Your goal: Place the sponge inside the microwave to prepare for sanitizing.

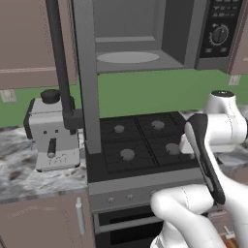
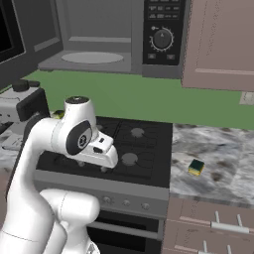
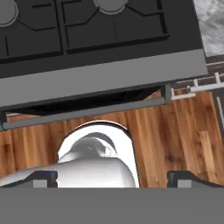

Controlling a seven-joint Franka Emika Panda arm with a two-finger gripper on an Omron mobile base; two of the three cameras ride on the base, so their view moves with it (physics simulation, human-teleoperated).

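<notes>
While one sponge is lying on the marbled counter just right of the four-burner stove, one microwave is hanging above with its door swung open and one pale turntable showing. One end effector is pointing down at the wooden floor, fingertips spread wide, grasping nothing. One coffee machine is sitting left, partly hidden.
</notes>
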